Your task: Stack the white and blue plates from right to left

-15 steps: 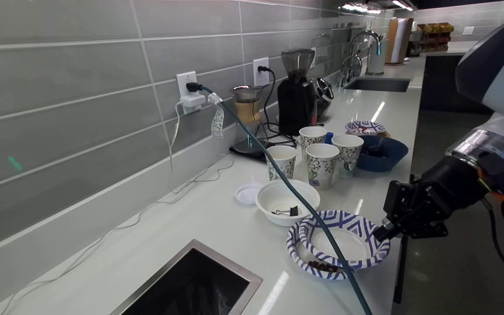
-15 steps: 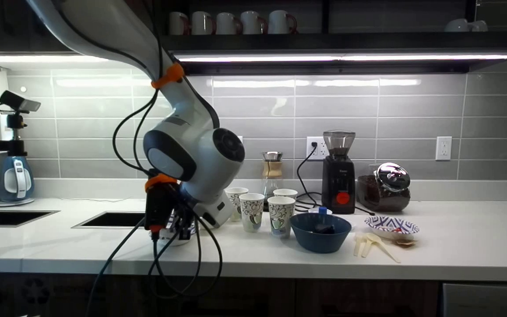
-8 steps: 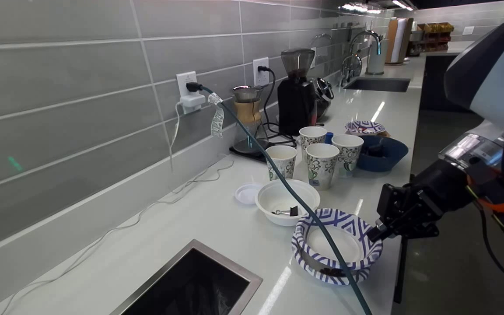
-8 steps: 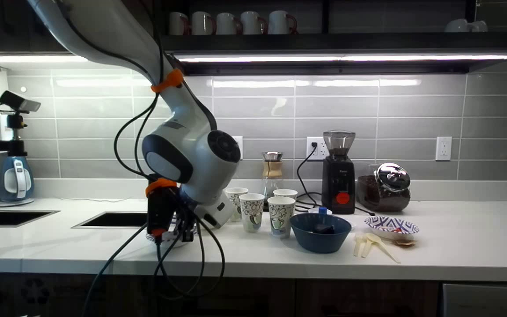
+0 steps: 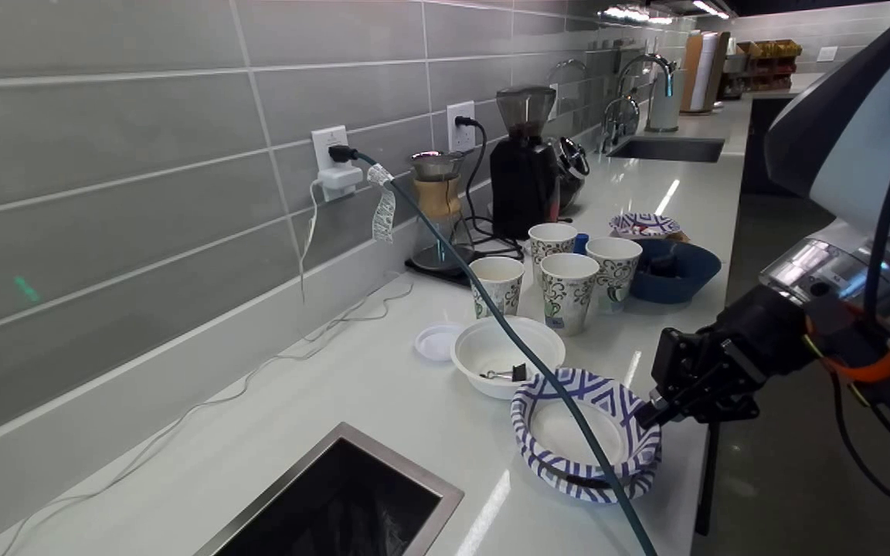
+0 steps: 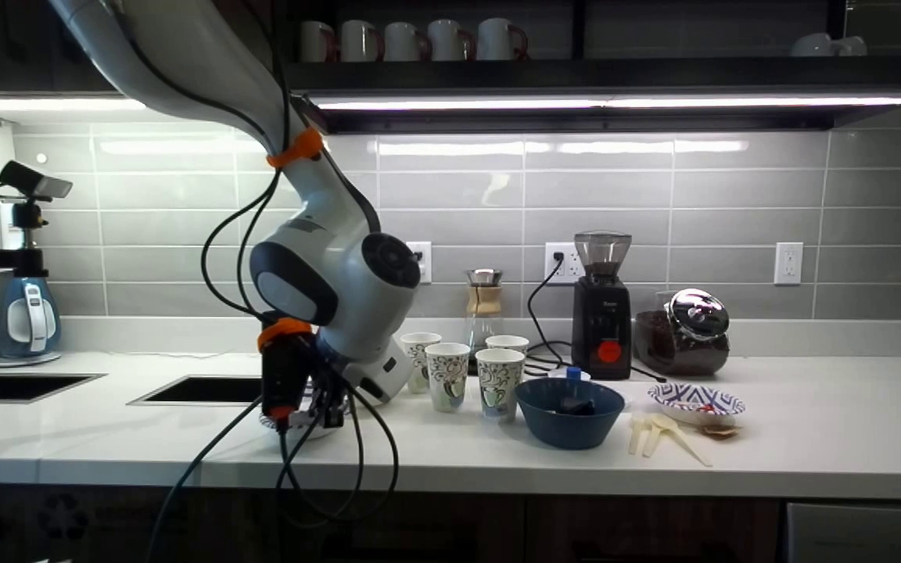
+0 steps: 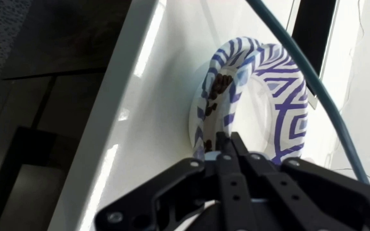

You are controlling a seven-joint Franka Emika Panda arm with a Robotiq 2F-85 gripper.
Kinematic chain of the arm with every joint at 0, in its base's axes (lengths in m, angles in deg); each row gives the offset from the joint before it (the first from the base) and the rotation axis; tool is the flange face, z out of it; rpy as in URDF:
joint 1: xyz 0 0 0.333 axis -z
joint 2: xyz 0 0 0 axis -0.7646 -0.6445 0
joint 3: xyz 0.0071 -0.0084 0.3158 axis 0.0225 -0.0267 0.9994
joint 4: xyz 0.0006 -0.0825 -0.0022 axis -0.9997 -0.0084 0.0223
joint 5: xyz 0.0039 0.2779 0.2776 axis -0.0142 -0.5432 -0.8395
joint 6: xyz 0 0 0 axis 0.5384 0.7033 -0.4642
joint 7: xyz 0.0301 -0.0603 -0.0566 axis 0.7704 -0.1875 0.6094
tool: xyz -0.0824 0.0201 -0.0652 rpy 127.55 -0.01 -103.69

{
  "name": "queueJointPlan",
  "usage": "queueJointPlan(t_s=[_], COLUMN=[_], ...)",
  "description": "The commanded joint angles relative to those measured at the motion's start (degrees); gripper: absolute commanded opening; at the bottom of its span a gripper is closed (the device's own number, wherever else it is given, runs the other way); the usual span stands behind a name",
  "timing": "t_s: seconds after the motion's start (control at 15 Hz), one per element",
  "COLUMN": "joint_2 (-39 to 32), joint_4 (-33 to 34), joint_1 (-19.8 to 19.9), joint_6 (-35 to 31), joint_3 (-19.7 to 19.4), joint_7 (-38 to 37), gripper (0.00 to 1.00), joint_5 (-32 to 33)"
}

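My gripper (image 7: 230,136) is shut on the near rim of a white and blue plate (image 7: 255,106). In an exterior view this held plate (image 5: 561,428) lies tilted over a lower white and blue plate (image 5: 596,493), covering most of it. In the wrist view the lower plate (image 7: 215,64) shows as a crescent on the left with brown beans in it. The gripper also shows in exterior views (image 5: 650,413) (image 6: 333,416), where the arm hides most of both plates in the front-on one. Another blue-patterned plate (image 6: 695,399), with small bits in it, sits far along the counter (image 5: 644,225).
A green cable (image 5: 518,336) hangs across the plates. A white bowl (image 5: 491,351) with a binder clip stands beside them. Several paper cups (image 5: 568,289), a dark blue bowl (image 5: 673,272) and pale utensils (image 6: 665,428) stand farther along. A metal-rimmed opening (image 5: 406,455) lies nearby.
My gripper has moved left in an exterior view, carrying the held plate more squarely over the lower plate. The lower plate has shifted slightly toward that camera and to the right.
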Motion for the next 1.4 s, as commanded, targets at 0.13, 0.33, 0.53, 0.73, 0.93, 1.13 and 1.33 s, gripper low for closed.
queueJointPlan(t_s=[0.13,0.33,0.53,0.73,0.93,1.13,1.33], joint_2=[-0.4,1.1,4.3,8.6,11.8,16.7,23.5], joint_4=[0.5,0.6,0.8,1.0,1.7,1.8,1.3], joint_1=[-0.3,-0.1,0.1,0.5,0.6,0.7,0.6], joint_6=[-2.1,-0.9,0.2,0.5,-0.9,1.1,2.9], joint_3=[0.2,0.1,-0.3,-0.6,-0.9,-0.7,-0.6], joint_7=[0.7,-0.7,-5.4,-9.5,-12.0,-16.3,-19.2], gripper=[0.28,0.48,0.69,0.89,1.00,1.00,1.00], joint_5=[-0.6,0.5,5.1,11.1,16.1,25.4,36.7])
